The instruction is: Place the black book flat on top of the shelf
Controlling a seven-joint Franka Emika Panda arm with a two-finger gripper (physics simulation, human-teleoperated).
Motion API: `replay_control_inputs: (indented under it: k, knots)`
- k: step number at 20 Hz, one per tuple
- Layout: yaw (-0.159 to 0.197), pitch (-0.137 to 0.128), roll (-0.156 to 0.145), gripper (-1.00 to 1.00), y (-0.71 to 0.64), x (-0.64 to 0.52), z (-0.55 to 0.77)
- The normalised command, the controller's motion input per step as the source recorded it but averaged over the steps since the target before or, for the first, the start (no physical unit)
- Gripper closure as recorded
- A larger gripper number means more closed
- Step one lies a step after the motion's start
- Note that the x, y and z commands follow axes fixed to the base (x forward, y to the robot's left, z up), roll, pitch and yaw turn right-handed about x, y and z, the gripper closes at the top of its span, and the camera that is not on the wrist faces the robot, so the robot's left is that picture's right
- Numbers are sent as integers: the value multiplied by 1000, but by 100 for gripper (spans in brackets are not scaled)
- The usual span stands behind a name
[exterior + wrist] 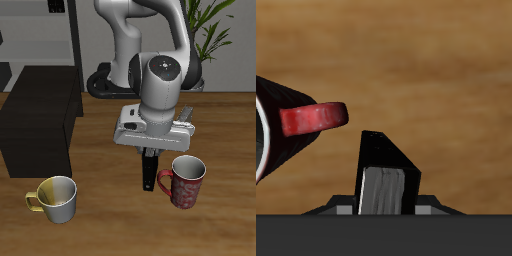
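Nearest the wrist lens, we are looking straight down the black book [384, 178], its page edge pale and its dark cover tapering away from us. It is sitting between the jaws of the gripper [150, 152], which are closed narrow on its upper end, so we are carrying it.

In the exterior view the book [149, 172] is hanging upright below the hand, long axis vertical, its lower end close over the table [110, 220]; whether it is touching the wood we cannot tell.

Just beside the book, the red mug [185, 181] is standing with its handle [314, 118] reaching toward the book, near but apart.

Farther out, on the side of the hand away from the red mug and somewhat farther back, the shelf [40, 120] is sitting with its flat top well above the book's lower end. We are judging that the move turns on this: the book must rise, cross sideways, and tip from upright to flat.

The yellow mug [57, 198] is standing forward of the shelf, below that path.

The fingertips show on either side of the book's upper end, and the shelf is cut off at the frame edge.
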Motion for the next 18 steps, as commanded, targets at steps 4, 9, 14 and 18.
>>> replay_control_inputs:
  k: [4, 9, 14, 18]
  knots:
    - [-1, -10, -2, 100, -39, 10, 129]
    - [39, -40, -24, 100, -181, -144, 373]
    - [51, -68, -51, 100, -374, -247, 657]
    - [65, -80, -82, 100, -508, -314, 841]
